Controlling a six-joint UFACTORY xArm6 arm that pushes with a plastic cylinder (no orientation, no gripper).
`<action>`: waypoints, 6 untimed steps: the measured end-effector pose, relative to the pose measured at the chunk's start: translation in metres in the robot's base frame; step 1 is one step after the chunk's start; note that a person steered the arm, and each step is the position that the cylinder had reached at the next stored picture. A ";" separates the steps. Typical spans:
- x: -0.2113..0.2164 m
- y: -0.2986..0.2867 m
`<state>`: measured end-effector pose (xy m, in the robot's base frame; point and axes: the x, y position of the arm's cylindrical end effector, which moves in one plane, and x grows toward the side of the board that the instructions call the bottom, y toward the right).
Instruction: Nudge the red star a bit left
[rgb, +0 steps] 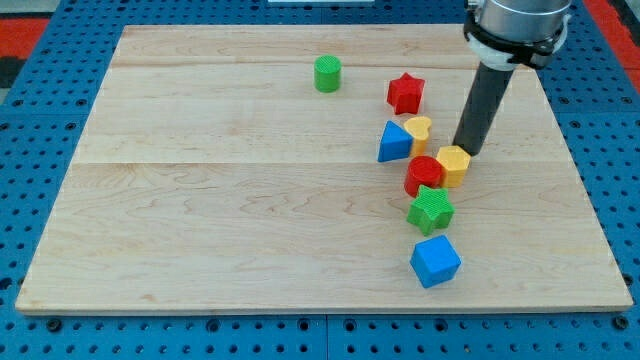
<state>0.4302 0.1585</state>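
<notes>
No readable text, label, brand, number or sign is showing anywhere on the blocks, board or arm.

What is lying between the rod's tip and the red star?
In the camera view, no block: only bare wood separates my tip from the red star. The yellow heart sits just below that line.

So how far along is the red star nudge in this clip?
Nothing looks done yet: the red star-shaped block sits untouched near the view's top. My tip is below and right of it, at the yellow hexagonal block. Reaching the star's right side and pushing left remain.
</notes>
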 end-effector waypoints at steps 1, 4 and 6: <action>0.025 -0.011; 0.014 0.030; -0.038 0.021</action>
